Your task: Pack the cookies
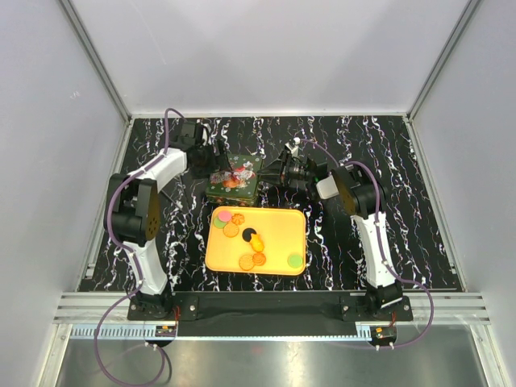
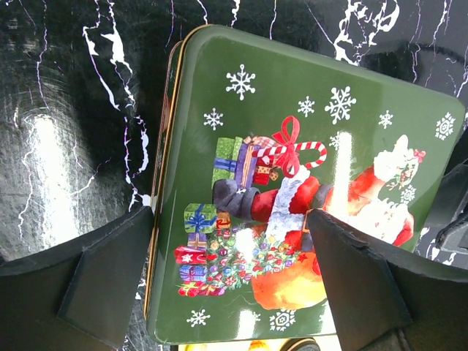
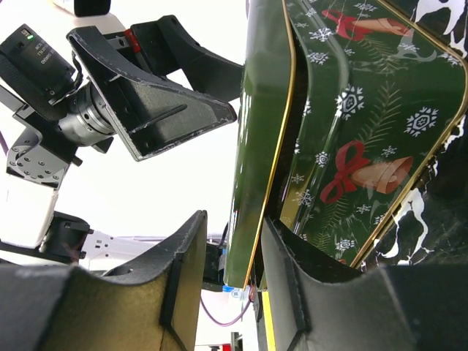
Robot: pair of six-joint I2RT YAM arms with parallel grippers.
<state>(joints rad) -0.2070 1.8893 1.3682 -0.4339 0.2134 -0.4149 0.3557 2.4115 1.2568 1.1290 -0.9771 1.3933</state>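
Several cookies (image 1: 242, 235), mostly orange with a pink, a black and two green ones, lie loose on an orange tray (image 1: 278, 222). Behind the tray stands a green Christmas tin (image 1: 234, 187). Its Santa lid (image 2: 292, 146) fills the left wrist view. My left gripper (image 2: 230, 285) hangs open just above that lid, one finger (image 2: 95, 285) off its left edge. My right gripper (image 3: 234, 219) is at the tin's right side. The lid's gold rim (image 3: 274, 183) stands between its fingers. One finger (image 3: 292, 278) sits under the rim against the tin wall, the other (image 3: 183, 270) apart from the lid.
The tin and tray sit mid-table on a black marbled top (image 1: 387, 185). White walls close in the back and both sides. The left arm (image 1: 149, 201) reaches in from the left, the right arm (image 1: 355, 201) from the right, and the two grippers are close together over the tin.
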